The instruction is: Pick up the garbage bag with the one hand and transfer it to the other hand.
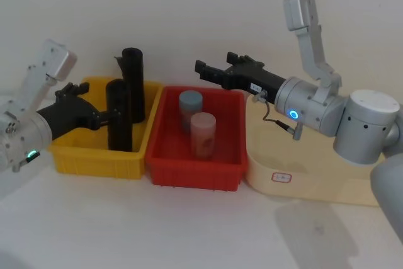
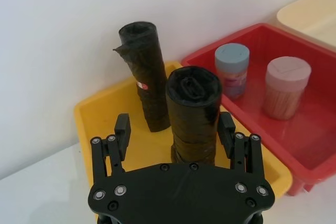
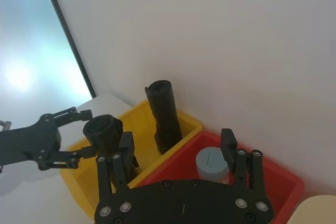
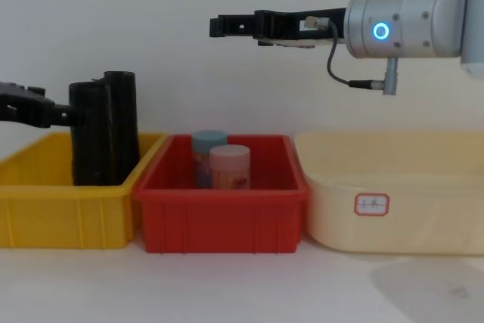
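Observation:
The garbage bag (image 1: 119, 118) (image 2: 193, 111) is a thick black roll standing upright in the yellow bin (image 1: 94, 162). My left gripper (image 1: 116, 116) (image 2: 175, 125), with the green ring, is open and just short of the roll, about halfway up. One finger (image 2: 226, 129) is close against the roll, while the other finger (image 2: 122, 129) stands clear of it. From the chest, the roll (image 4: 89, 138) shows with the left gripper (image 4: 66, 116) reaching in from the side. My right gripper (image 1: 201, 67) (image 4: 216, 26) (image 3: 177, 141), with the blue ring, hovers open and empty high above the red bin.
A thinner, taller black roll (image 1: 133, 80) with a ragged flap stands just behind the bag. The red bin (image 1: 195, 174) holds a grey-blue jar (image 1: 190, 102) and a pink jar (image 1: 203, 133). A cream tub (image 1: 302, 181) sits at the right, and a white wall stands behind.

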`<state>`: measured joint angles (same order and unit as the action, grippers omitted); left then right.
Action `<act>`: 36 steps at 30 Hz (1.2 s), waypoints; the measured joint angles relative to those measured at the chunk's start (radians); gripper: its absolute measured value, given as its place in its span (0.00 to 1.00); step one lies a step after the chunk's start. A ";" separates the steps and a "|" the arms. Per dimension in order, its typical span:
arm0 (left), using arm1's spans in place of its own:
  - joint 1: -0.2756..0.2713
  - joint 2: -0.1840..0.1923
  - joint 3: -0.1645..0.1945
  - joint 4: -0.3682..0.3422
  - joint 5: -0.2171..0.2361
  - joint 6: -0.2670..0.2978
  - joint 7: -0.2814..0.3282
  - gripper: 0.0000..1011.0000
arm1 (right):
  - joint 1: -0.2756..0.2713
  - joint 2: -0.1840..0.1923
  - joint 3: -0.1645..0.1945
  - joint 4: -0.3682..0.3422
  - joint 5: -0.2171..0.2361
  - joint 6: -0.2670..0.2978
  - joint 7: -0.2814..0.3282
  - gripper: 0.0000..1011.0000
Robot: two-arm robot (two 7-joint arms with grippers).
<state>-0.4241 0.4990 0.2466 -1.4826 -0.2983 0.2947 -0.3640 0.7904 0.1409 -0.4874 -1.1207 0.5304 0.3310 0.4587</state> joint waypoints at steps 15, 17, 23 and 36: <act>-0.086 -0.046 0.039 0.156 0.007 -0.042 -0.056 0.99 | 0.013 0.000 -0.012 0.018 0.009 -0.001 0.001 0.99; -0.096 -0.053 0.045 0.177 0.005 -0.048 -0.065 0.99 | 0.015 0.000 -0.013 0.019 0.010 -0.001 0.002 0.99; -0.116 -0.065 0.056 0.220 0.000 -0.060 -0.077 0.99 | 0.025 0.000 -0.019 0.027 0.013 -0.006 0.006 0.99; -0.128 -0.080 0.072 0.264 -0.009 -0.058 -0.074 0.99 | 0.047 -0.004 -0.031 0.062 0.024 -0.017 0.021 0.99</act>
<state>-0.5519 0.4186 0.3185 -1.2189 -0.3069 0.2363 -0.4375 0.8371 0.1366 -0.5181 -1.0592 0.5543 0.3138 0.4798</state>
